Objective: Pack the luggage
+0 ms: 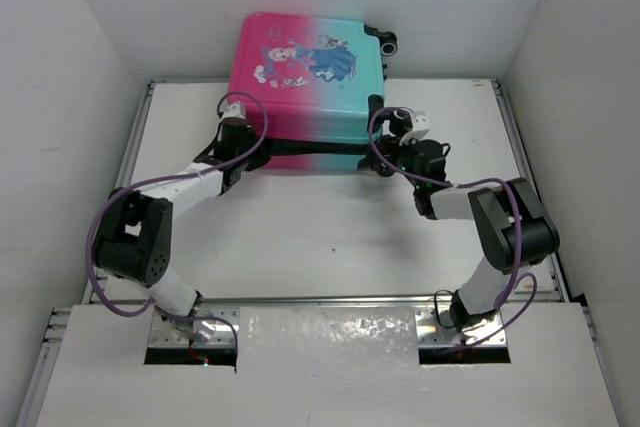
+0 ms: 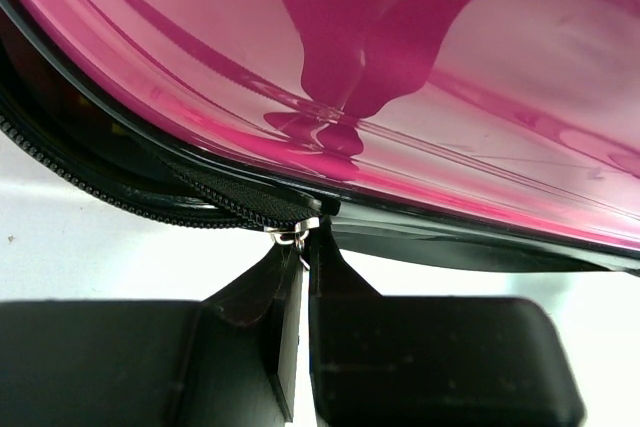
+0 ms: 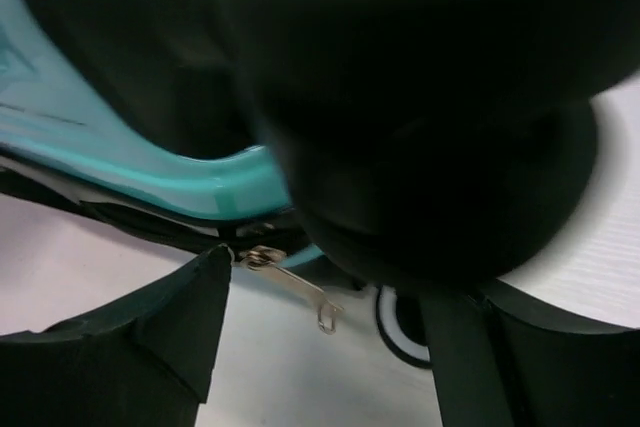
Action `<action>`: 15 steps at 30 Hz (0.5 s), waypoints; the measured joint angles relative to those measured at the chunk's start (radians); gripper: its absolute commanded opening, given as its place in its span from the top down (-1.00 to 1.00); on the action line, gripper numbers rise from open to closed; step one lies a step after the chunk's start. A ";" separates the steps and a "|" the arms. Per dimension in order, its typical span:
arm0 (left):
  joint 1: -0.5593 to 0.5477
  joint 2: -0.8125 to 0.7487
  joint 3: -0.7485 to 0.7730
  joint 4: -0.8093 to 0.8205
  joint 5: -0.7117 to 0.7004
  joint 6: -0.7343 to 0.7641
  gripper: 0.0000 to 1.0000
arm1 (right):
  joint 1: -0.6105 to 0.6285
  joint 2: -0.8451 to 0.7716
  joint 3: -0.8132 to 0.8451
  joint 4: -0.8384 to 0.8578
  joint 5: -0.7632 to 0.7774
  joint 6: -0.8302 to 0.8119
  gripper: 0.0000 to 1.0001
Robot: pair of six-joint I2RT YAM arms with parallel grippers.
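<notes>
Here the luggage lies at the far side of the white surface, the left gripper clenched on a zipper pull at its pink edge, the right gripper released beside the teal corner's wheel.

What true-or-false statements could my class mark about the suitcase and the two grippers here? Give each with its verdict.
1. The suitcase lies flat on the table, printed side up. True.
2. The left gripper is shut on a zip pull. True.
3. The left gripper works at the teal half of the suitcase. False: it is at the pink half.
4. The right gripper is open, and a second zip pull hangs loose between its fingers. True.
5. The suitcase lid stands wide open. False: the lid is down on the base.
</notes>
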 measured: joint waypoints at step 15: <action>0.001 0.000 0.000 0.002 0.027 0.027 1.00 | 0.103 0.111 0.062 -0.045 0.060 -0.061 0.48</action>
